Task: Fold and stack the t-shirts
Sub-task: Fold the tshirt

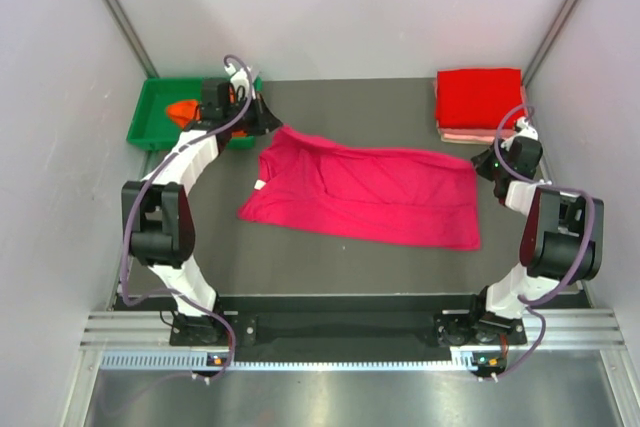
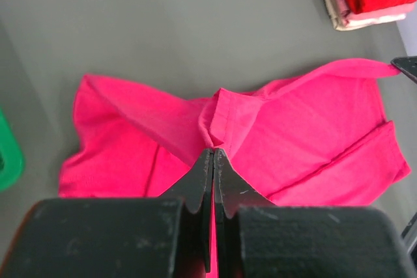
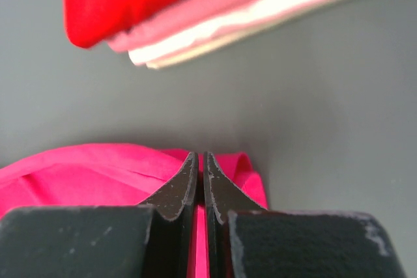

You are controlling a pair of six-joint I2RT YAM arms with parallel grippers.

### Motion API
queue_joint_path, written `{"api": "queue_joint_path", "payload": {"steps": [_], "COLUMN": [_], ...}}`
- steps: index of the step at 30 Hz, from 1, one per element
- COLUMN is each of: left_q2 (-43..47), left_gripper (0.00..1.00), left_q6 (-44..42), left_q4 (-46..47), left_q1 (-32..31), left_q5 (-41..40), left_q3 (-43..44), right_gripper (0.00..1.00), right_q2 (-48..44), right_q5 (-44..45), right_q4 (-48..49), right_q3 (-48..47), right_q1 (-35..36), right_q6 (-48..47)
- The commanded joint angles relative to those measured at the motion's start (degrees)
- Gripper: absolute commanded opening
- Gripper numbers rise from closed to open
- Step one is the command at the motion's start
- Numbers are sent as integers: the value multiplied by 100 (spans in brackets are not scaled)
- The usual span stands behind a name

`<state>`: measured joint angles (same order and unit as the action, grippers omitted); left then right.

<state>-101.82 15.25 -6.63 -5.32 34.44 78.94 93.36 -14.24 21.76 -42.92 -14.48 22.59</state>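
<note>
Magenta-pink t-shirt [image 1: 370, 192]: we find it spread wide across the middle of the table [image 1: 350, 107], lying mostly flat with creases running along its length. Both ends are gripped.

Left pincer [image 2: 214, 152]: we see its jaws pressed together on a pinched ridge of the magenta-pink cloth. In the top view this grip sits at the shirt's far left corner, just beside the green tray [image 1: 152, 125].

Right pincer [image 3: 201, 156]: we see its jaws likewise closed, with magenta-pink cloth caught between them. This grip sits at the shirt's far right corner, and in the left wrist view that corner is drawn out to a point.

Red t-shirt [image 1: 480, 95]: we note it folded at the far right corner of the table, on top of a stack. The pale pink t-shirt [image 1: 462, 134] lies folded directly under it, its edges showing along the near side. The stack is apart from the magenta-pink t-shirt, just beyond the right pincer.

Orange t-shirt [image 1: 182, 110]: we see it bunched inside the green tray at the far left, partly hidden by the left arm.
</note>
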Motion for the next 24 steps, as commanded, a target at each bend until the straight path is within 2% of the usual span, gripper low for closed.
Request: {"api": "queue_joint_path", "payload": {"steps": [1, 18, 24], "left_q2": [504, 1199, 1393], "left_gripper": [0, 0, 0], "left_q6": [-109, -74, 119], "left_q4": [-374, -892, -1050], "left_q1": [22, 22, 22], "left_q5": [-270, -446, -560], "left_q3": [-342, -1266, -1355], "right_gripper": [0, 0, 0], "right_q2": [-248, -1153, -1452], "right_q5": [35, 185, 237], "right_q4": [109, -506, -646], "right_q3": [117, 573, 706], "right_q1": [-99, -152, -152], "right_q6": [0, -246, -334]}}
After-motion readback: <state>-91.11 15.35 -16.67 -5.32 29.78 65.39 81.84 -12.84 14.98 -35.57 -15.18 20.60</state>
